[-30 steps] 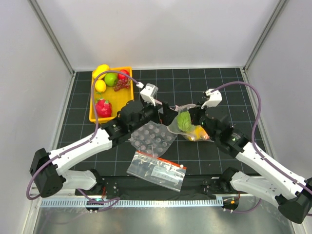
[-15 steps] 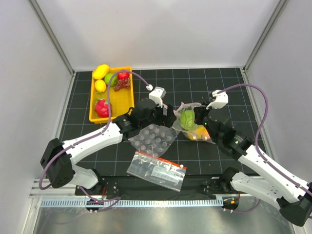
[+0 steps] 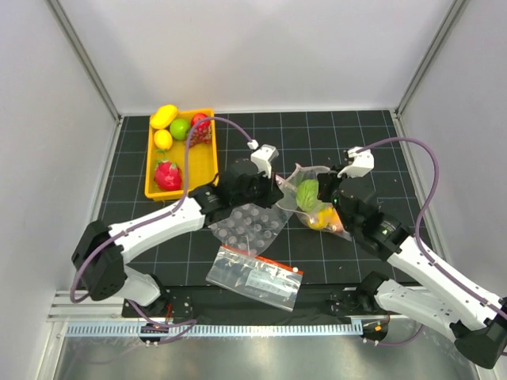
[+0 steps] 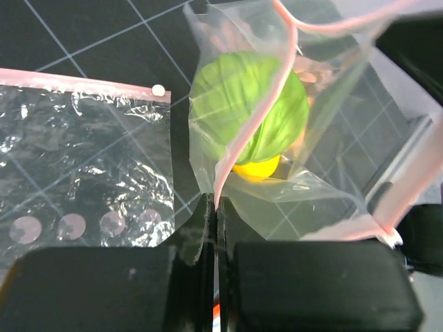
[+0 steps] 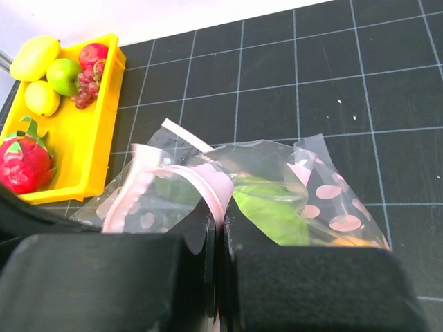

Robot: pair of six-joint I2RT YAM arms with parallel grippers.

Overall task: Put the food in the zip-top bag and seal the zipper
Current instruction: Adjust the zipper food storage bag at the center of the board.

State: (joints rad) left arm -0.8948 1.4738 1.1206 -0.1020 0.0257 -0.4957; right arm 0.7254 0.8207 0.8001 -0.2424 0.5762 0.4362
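Fingers on the left arm (image 4: pixel 197 238) are pressed together on the pink zipper (image 4: pixel 228 162) at one lip of the zip-top bag (image 4: pixel 325 173). The right arm's fingers (image 5: pixel 173 277) are likewise closed on the bag's rim from the other side. Between them the two arms hold the bag just off the middle of the dark worktop (image 3: pixel 364 142), its mouth gaping and the two pink lips curling well apart.

Some of the job looks done. Inside the bag sits a green leafy vegetable (image 4: pixel 221 90) with a yellow piece (image 4: pixel 256 168) tucked beneath it, and from above an orange piece (image 3: pixel 333 223) shows at the bag's lower end.

Plenty looks left, though. Over at the far left, the yellow tray (image 3: pixel 198 170) holds a dragon fruit (image 3: pixel 167 174), a green apple (image 3: pixel 181 128), two yellow fruits, a red one and a bunch of grapes, none of them bagged. Whether all of these are meant to go in I cannot say. Either way the zipper is not sealed, so the closing step has not begun.

A second, dotted zip-top bag lies flat just beside the bag on the near side, and a printed bag (image 3: pixel 255 275) with a red band lies nearer the arm bases. I would guess neither belongs to the job.
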